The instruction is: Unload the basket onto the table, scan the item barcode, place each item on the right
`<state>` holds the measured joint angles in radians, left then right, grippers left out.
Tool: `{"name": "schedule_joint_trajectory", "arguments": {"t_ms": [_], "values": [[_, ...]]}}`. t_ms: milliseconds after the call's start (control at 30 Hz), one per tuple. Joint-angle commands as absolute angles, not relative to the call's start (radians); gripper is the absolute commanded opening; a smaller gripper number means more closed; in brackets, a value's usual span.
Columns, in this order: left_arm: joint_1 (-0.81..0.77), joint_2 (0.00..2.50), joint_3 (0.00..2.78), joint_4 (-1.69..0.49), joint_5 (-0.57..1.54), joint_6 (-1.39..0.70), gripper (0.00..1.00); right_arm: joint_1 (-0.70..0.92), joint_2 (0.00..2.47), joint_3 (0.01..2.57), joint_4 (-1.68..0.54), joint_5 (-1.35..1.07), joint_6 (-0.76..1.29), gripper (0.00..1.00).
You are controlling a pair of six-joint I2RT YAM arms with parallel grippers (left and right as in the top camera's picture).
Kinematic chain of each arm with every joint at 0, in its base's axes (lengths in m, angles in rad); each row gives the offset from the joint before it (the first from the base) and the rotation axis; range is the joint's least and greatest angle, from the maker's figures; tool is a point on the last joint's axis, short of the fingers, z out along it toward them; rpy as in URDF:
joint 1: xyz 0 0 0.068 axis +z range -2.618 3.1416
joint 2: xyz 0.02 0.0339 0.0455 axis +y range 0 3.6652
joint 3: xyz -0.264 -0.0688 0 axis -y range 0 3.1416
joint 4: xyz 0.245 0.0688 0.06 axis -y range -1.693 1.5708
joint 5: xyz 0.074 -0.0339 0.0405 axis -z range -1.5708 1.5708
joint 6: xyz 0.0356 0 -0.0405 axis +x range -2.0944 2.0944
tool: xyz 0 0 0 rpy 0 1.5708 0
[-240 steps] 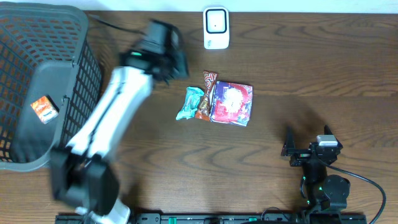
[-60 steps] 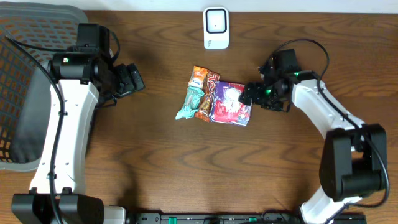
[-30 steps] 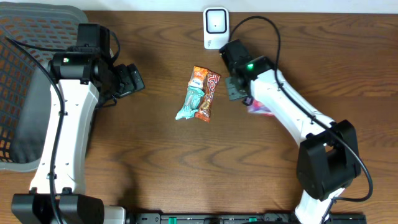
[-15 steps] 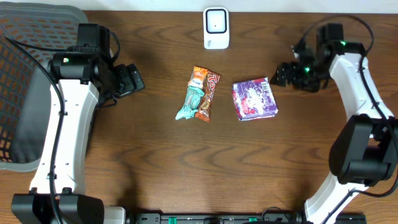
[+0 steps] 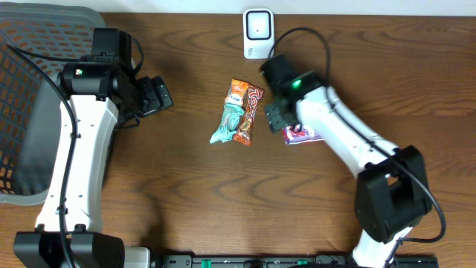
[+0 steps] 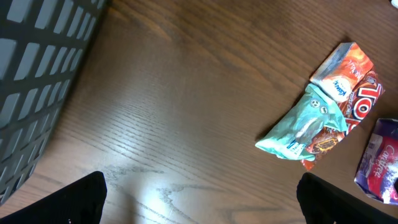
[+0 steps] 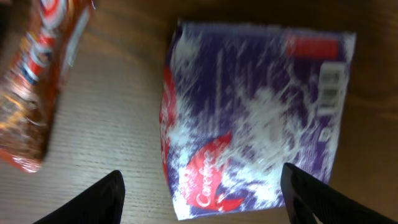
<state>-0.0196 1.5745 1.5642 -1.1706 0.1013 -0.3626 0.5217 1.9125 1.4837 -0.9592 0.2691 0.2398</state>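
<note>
**Item: purple packet** (image 7: pixel 255 118). It is a flat foil-film pouch with white and red print. It lies face-up on the worktop (image 5: pixel 223 208), right of centre, mostly hidden from overhead by the right arm, with one corner showing.

**Barcode** (image 7: pixel 329 84). You will find it as a small white panel near one corner of the upper face. The wrist view is too blurred to read it.

**Scanner** (image 5: pixel 258 33). This white unit stands at the far edge of the worktop, near the packet but not touching it.

**Right gripper** (image 7: pixel 202 174). It hangs directly over the purple packet with the jaws spread wide and nothing clamped between them.

**Left gripper** (image 6: pixel 199 183). It is parked well apart on the left, beside the basket (image 5: pixel 44 74), jaws fully spread and empty.

**Neighbours.** A teal packet (image 5: pixel 227 123) and an orange packet (image 5: pixel 245 112) overlap each other just left of the purple one. There appears to be a narrow gap between them and it.

**Handling, as judged.** Expect the packet to be light, soft and crinkly, with a slick film that can slide between the pads. It will likely sag if you lift it by one corner. The contents may crush, so close gently.

**Where to hold.** Pinch across the packet's narrower width, or on the sealed edge away from the barcode, so that the panel stays uncovered and can face the scanner. Keep the left finger clear of the orange packet as you descend.
</note>
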Motion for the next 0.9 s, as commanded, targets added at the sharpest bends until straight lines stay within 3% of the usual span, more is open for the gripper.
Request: {"name": "schedule_joint_trajectory", "arguments": {"t_ms": [0, 433, 500, 600, 667, 767, 867], "values": [[-0.015, 1.567, 1.566, -1.174, 0.093, -0.361, 0.98, 0.578, 1.904, 1.386, -0.879, 0.515, 0.351, 0.76], [-0.015, 1.567, 1.566, -1.174, 0.093, -0.361, 0.98, 0.600, 1.904, 1.103, -0.551, 0.645, 0.351, 0.68], [-0.015, 1.567, 1.566, -1.174, 0.093, -0.361, 0.98, 0.600, 1.904, 1.103, -0.550, 0.631, 0.345, 0.40], [-0.015, 1.567, 1.566, -1.174, 0.093, -0.361, 0.98, 0.600, 1.898, 1.140, -0.580, 0.574, 0.317, 0.13], [-0.015, 1.567, 1.566, -1.174, 0.093, -0.361, 0.98, 0.593, 1.884, 1.222, -0.651, 0.535, 0.318, 0.03], [-0.015, 1.567, 1.566, -1.174, 0.093, -0.361, 0.98, 0.554, 1.855, 1.413, -0.785, 0.404, 0.313, 0.01], [-0.015, 1.567, 1.566, -1.174, 0.093, -0.361, 0.98, 0.481, 1.849, 1.555, -0.850, 0.084, 0.224, 0.01]]}}
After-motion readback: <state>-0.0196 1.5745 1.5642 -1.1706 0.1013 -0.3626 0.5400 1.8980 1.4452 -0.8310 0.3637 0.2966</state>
